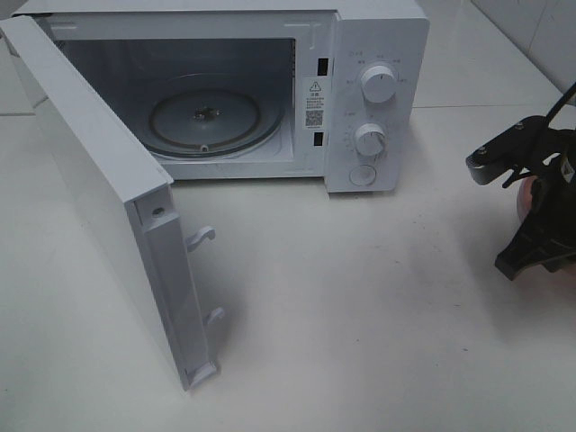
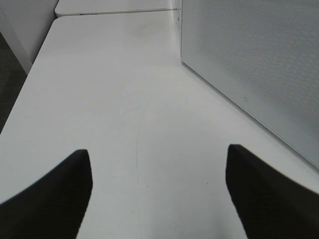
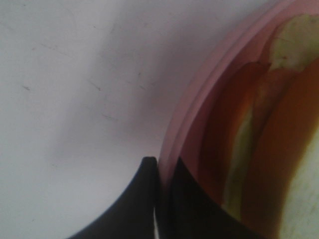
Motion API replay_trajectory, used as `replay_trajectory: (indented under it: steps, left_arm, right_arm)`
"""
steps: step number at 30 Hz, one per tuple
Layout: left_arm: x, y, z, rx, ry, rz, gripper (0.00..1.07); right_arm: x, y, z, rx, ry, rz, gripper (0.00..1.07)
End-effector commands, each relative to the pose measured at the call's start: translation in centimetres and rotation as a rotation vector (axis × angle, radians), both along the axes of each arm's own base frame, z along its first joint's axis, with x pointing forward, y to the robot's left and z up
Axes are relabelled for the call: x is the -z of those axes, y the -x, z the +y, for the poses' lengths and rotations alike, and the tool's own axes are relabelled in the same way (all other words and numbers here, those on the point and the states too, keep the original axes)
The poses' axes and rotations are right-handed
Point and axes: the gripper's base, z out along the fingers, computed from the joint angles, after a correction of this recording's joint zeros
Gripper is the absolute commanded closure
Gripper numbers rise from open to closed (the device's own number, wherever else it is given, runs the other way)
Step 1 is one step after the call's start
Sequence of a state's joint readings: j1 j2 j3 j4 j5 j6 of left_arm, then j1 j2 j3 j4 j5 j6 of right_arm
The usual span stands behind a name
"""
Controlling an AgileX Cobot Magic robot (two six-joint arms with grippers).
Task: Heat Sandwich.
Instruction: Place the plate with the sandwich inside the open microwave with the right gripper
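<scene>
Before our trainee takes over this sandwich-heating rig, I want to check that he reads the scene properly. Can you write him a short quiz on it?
1. True or false: the microwave door is shut.
2. The jaws of the right gripper clamp what? A) a mug B) the pink plate, at its rim C) nothing
3. Fill in: the jaws of the left gripper stand ___, holding nothing.
Key: 1 false; 2 B; 3 open.
</scene>
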State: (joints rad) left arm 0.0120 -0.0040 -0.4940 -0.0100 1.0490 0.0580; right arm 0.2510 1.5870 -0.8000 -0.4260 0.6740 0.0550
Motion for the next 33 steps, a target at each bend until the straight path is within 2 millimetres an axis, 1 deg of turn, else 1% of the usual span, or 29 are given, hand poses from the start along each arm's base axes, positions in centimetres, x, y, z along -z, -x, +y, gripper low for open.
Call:
replay_trajectory:
  steps: [1, 3, 5, 7, 10, 11, 17, 20, 24, 26, 27, 29, 30, 31, 33]
  left_arm:
    - [0.0, 0.3, 0.0, 0.005, -0.001, -0.032, 0.37]
    - [0.0, 0.3, 0.0, 0.005, -0.001, -0.032, 0.37]
    - [0.0, 0.3, 0.0, 0.005, -0.001, -0.032, 0.37]
    - [0.0, 0.3, 0.0, 0.005, -0.001, -0.032, 0.37]
    - [0.0, 0.3, 0.0, 0.005, -0.001, -0.032, 0.37]
    - [0.0, 0.3, 0.0, 0.005, -0.001, -0.032, 0.37]
    - [0.0, 0.3, 0.0, 0.005, -0.001, -0.032, 0.37]
    - [0.0, 0.3, 0.0, 0.005, -0.001, -0.032, 0.37]
    - [0.0, 0.3, 0.0, 0.005, -0.001, -0.032, 0.37]
    - [0.0, 0.3, 0.0, 0.005, -0.001, -0.032, 0.37]
    - [0.0, 0.3, 0.0, 0.005, -0.001, -0.032, 0.37]
    - [0.0, 0.3, 0.0, 0.005, -0.001, -0.032, 0.37]
    - [0.0, 0.3, 0.0, 0.005, -0.001, -0.032, 0.37]
    - [0.0, 0.3, 0.0, 0.005, -0.001, -0.032, 0.37]
    - [0.0, 0.3, 0.0, 0.005, -0.001, -0.032, 0.37]
  right_arm:
    - [-0.4, 0.8, -0.2, -0.024, 0.043, 0.021, 1.07]
    - [-0.6, 1.7, 0.0, -0.041, 0.046, 0.017, 1.07]
    - [-0.7, 2.0, 0.1, -0.047, 0.045, 0.015, 1.07]
    - [-1.1, 2.9, 0.4, -0.076, 0.039, -0.009, 1.07]
    - [-1.5, 3.4, 0.7, -0.097, 0.026, -0.039, 1.07]
    - [-2.0, 3.9, 0.9, -0.115, 0.015, -0.067, 1.07]
    - [-2.7, 5.1, 1.2, -0.142, 0.009, -0.089, 1.07]
    - [-2.8, 5.4, 1.3, -0.15, 0.012, -0.085, 1.07]
    - [-2.6, 6.2, 1.7, -0.171, 0.04, -0.04, 1.07]
    - [-2.2, 7.1, 2.1, -0.206, 0.057, -0.011, 1.07]
    - [-2.2, 7.1, 2.1, -0.206, 0.057, -0.011, 1.07]
    - [-2.0, 7.9, 2.4, -0.237, 0.062, -0.003, 1.07]
    - [-1.8, 8.8, 2.7, -0.272, 0.068, 0.007, 1.07]
    - [-1.8, 8.8, 2.7, -0.272, 0.068, 0.007, 1.07]
    - [-1.7, 9.6, 2.9, -0.305, 0.07, 0.009, 1.07]
